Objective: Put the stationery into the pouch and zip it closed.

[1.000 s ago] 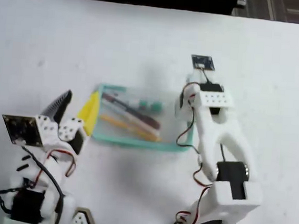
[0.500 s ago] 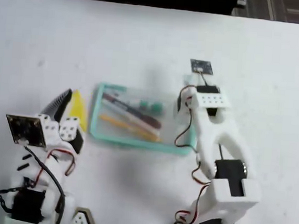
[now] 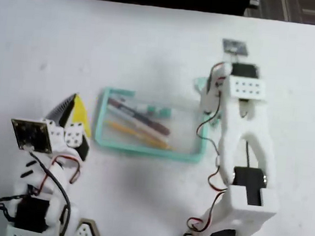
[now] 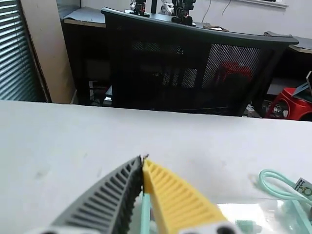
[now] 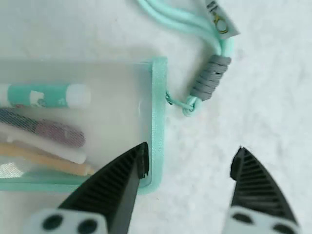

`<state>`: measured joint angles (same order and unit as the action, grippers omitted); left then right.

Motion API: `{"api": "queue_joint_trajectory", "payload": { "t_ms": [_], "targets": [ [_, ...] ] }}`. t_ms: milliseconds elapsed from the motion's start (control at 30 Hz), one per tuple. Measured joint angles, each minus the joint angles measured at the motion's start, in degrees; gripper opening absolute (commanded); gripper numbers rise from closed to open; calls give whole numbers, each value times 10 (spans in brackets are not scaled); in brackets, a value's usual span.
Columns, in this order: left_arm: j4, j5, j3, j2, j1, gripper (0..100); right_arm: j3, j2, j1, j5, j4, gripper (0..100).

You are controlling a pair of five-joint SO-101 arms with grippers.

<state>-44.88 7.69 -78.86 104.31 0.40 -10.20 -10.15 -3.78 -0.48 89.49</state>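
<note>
Two pincers: left pincer point(image 4: 142, 160) pressed together, right pincer point(image 5: 191, 148) apart astride one pouch point(image 3: 143, 150) holding at least three pens point(image 3: 141, 119).

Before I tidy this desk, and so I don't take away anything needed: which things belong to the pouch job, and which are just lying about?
Belong to the job:
pouch
pens inside it
cord on its corner
left gripper
right gripper

Just lying about:
chair beyond the table
blinds
</note>
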Motion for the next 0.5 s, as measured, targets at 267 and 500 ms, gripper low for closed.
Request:
{"api": "queue_joint_trajectory", "payload": {
  "t_ms": [267, 500],
  "targets": [
    [1, -9, 0, -1, 0, 23, -204, 37, 41, 0, 74, 252],
    [1, -18, 0, -1, 0, 23, -194, 209, 29, 0, 76, 80]
  ]
}}
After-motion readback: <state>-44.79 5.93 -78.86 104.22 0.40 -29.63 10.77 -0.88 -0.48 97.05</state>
